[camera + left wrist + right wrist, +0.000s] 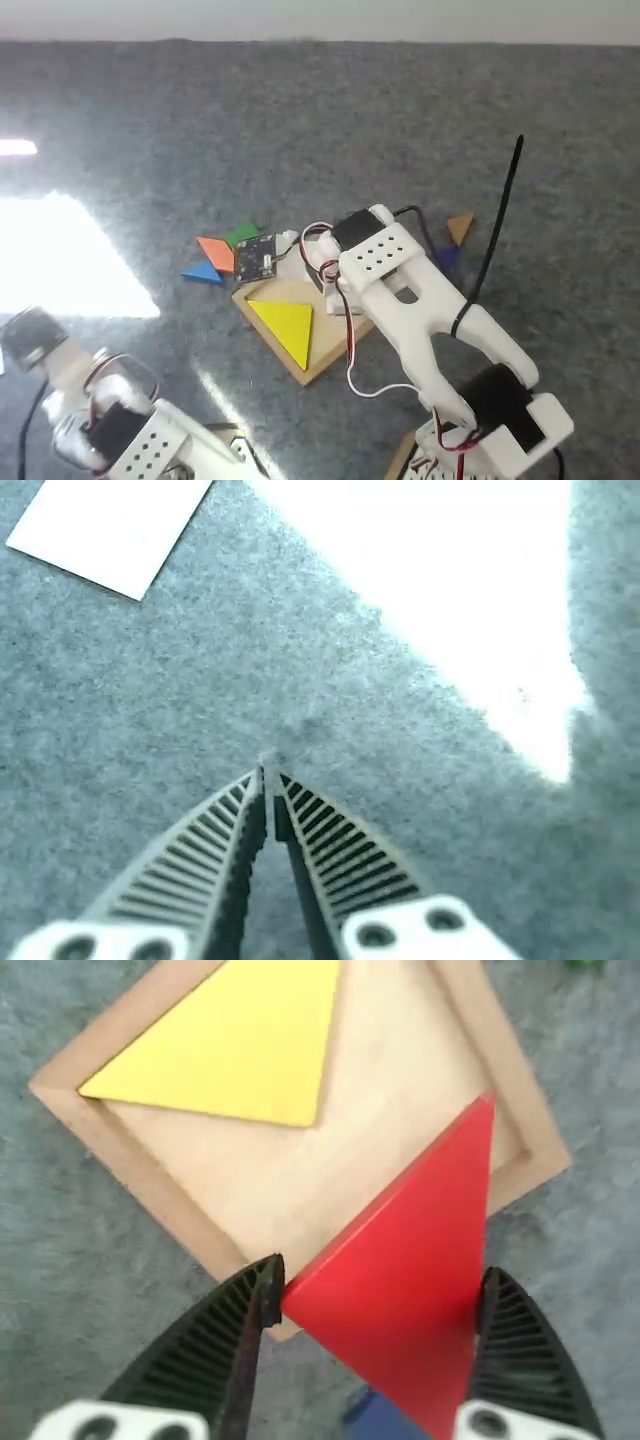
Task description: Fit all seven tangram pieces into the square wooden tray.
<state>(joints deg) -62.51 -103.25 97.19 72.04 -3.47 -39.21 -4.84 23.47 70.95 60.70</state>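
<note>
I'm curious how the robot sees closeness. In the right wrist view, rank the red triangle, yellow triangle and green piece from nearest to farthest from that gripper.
1. red triangle, held between the right gripper fingers.
2. yellow triangle, lying in the wooden tray, on its far half.
3. green piece, just past the tray's far edge.

I'm watching white perforated arms [400, 290] — black servos [500, 395], red-and-white cables [318, 245] — ending in grey left fingers [345, 855], black right fingers [215, 1345].

Left tool [270, 780] closed, right tool [380, 1278] clamped.
</note>
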